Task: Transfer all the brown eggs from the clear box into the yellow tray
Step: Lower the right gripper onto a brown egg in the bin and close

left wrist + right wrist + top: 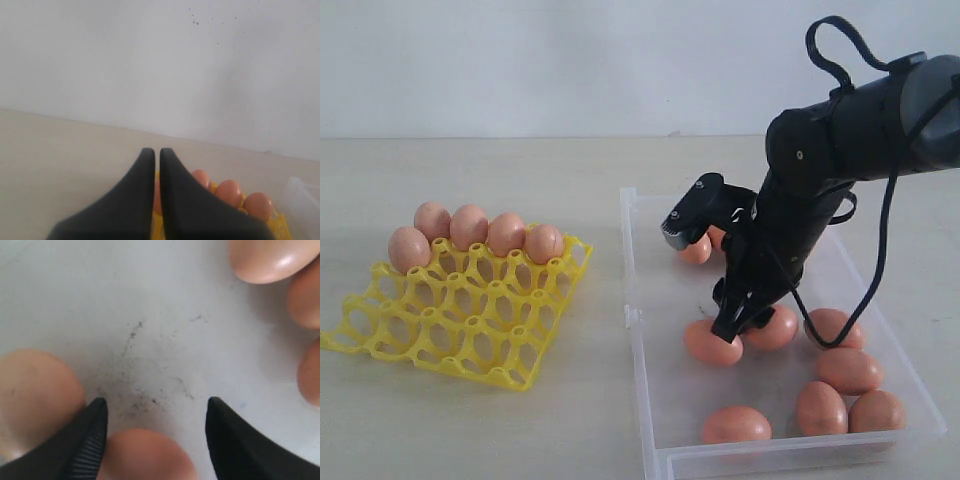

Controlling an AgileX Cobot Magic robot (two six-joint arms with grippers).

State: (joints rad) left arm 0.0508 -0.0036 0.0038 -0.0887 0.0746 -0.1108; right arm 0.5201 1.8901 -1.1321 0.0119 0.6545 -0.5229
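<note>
Several brown eggs (469,226) fill the back row of the yellow tray (470,330) on the left. More brown eggs (847,370) lie in the clear box (650,400) on the right. My right gripper (730,328) reaches down into the box and is open, its fingers either side of one egg (145,455) on the scuffed floor. A gap shows between that egg and one finger. A second egg (35,395) lies just outside the other finger. My left gripper (157,150) is shut and empty, held level short of the tray. It does not show in the exterior view.
The tray and the box stand side by side on a pale table (520,430) with a narrow gap between them. A white wall (570,60) runs behind. The right arm's black cable (875,270) hangs over the box.
</note>
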